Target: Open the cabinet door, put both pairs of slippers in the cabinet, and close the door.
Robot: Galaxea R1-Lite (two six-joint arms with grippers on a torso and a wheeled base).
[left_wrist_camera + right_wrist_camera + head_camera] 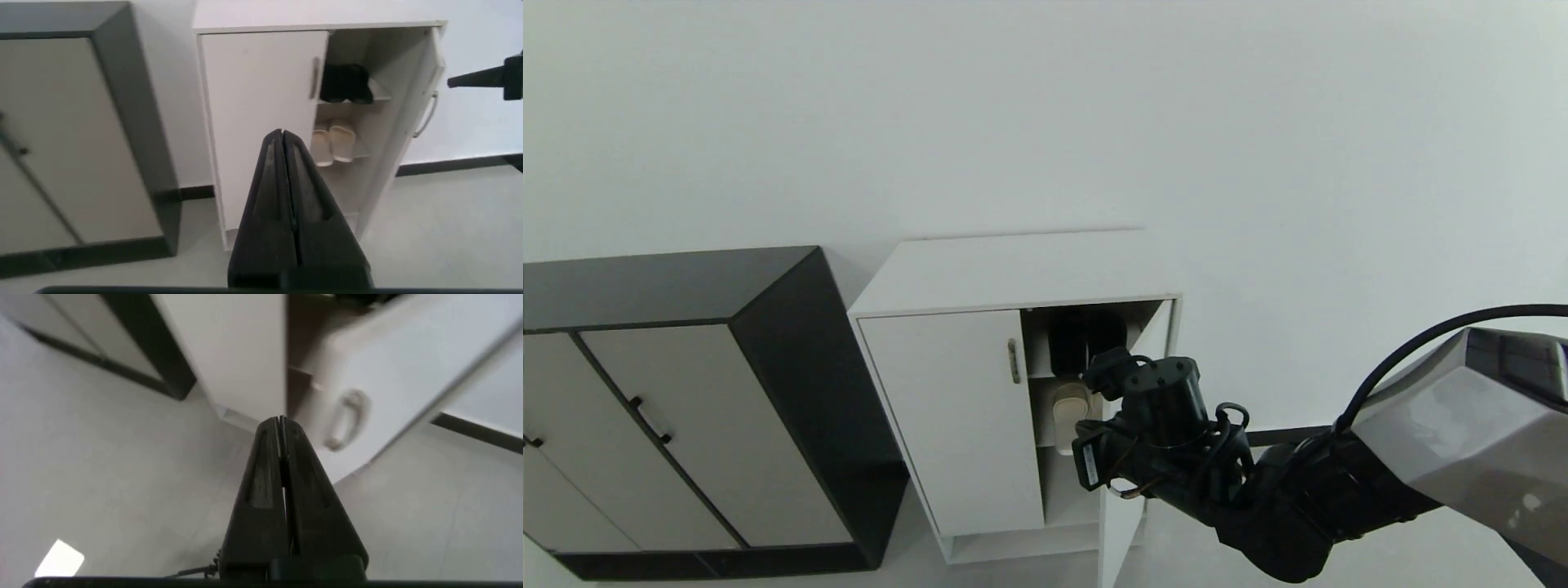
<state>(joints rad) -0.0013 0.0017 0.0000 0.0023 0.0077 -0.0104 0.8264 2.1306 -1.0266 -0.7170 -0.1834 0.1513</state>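
White cabinet (pixel 1013 269): R door (pixel 409 122) swung open, L door (pixel 257 106) shut. 2 pairs inside: black slippers (pixel 347 82) on top shelf, beige slippers (pixel 333 143) 1 shelf below. R gripper (pixel 283 423) pinched closed, near open door's outer face w/ handle (pixel 347 416). L gripper (pixel 282 135) also pinched closed, well back from cabinet, facing L door.

white cabinet (pixel 947 408), black slippers (pixel 347 82), cream slippers (pixel 333 141)

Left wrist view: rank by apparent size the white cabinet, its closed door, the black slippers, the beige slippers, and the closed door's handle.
1. white cabinet
2. closed door
3. black slippers and beige slippers: these pairs look about alike, so they are left unranked
4. handle
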